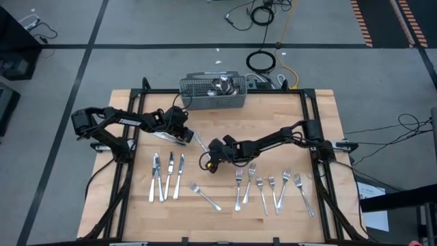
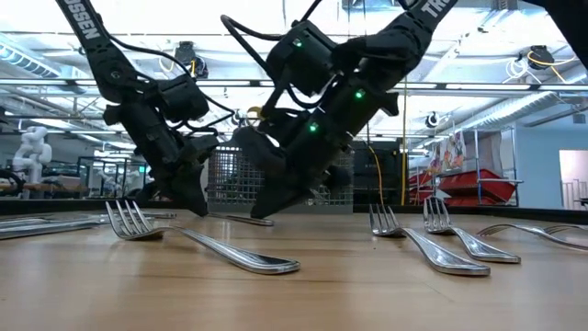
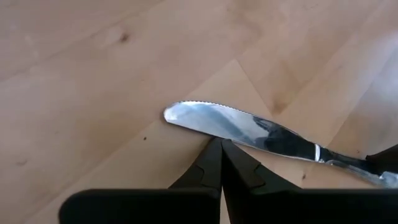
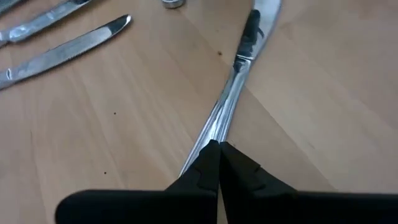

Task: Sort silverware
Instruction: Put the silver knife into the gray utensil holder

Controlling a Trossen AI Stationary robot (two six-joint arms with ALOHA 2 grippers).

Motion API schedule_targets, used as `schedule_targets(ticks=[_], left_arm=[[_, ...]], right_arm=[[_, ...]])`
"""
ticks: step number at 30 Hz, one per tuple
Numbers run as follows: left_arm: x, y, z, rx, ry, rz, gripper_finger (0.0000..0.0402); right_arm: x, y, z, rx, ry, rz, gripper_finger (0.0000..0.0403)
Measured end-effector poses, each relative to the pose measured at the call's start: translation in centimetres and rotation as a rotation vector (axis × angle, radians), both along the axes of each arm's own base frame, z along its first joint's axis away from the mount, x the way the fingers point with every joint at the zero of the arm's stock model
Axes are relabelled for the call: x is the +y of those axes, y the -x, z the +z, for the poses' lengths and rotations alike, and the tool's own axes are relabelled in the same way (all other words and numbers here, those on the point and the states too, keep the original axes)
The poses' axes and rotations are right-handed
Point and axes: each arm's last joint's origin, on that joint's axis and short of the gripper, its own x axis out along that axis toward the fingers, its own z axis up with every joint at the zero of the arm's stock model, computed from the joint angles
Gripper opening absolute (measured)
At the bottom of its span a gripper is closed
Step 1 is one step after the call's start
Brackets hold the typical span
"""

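- the left end effector [image 1: 183, 137] sits in the upper left part of the counter [image 1: 321, 109] in the high view, just below the wire-mesh basket [image 1: 212, 93]; its fingers [image 3: 211, 171] are pressed fully together, their tips right at the edge of a knife's blade, and whether they pinch it cannot be told.
- the right end effector [image 1: 210, 156] is near the centre of the high view, arm reaching in from the right; its fingers [image 4: 214, 165] are closed tight, and the handle of that same knife runs up from just at the tips; whether the handle is caught between them or only lies under them cannot be told.
- the knife [image 1: 199, 141] lies slanted between the two end effectors on the counter; in the left wrist view its serrated blade [image 3: 230, 121] is flat on the wood.
- four more knives [image 1: 167, 176] lie side by side in the lower left of the high view, well apart from the end effectors.
- a single fork [image 1: 205, 197] lies slanted at lower centre.
- a row of forks [image 1: 273, 188] is spread across the lower right of the counter.
- more silverware [image 1: 222, 85] stands in the basket at the top edge of the counter.
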Motion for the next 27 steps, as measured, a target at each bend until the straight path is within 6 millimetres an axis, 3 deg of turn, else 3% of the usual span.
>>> schedule_targets(ticks=[16,22,27], left_arm=[[1.2,0.5,0.6,-0.035,-0.009,0.041,0.001],[1.3,0.6,0.7,-0.036,-0.027,0.027,0.001],[1.3,0.6,0.7,-0.037,-0.03,0.025,0.001]], right_arm=[[-0.6,-1.6,4.2,0.039,0.164,0.077,0.0001],[-1.3,-1.3,4.0,0.062,0.075,0.011,0.0003],[-1.5,-1.5,3.7,0.04,-0.024,0.027,0.0051]])
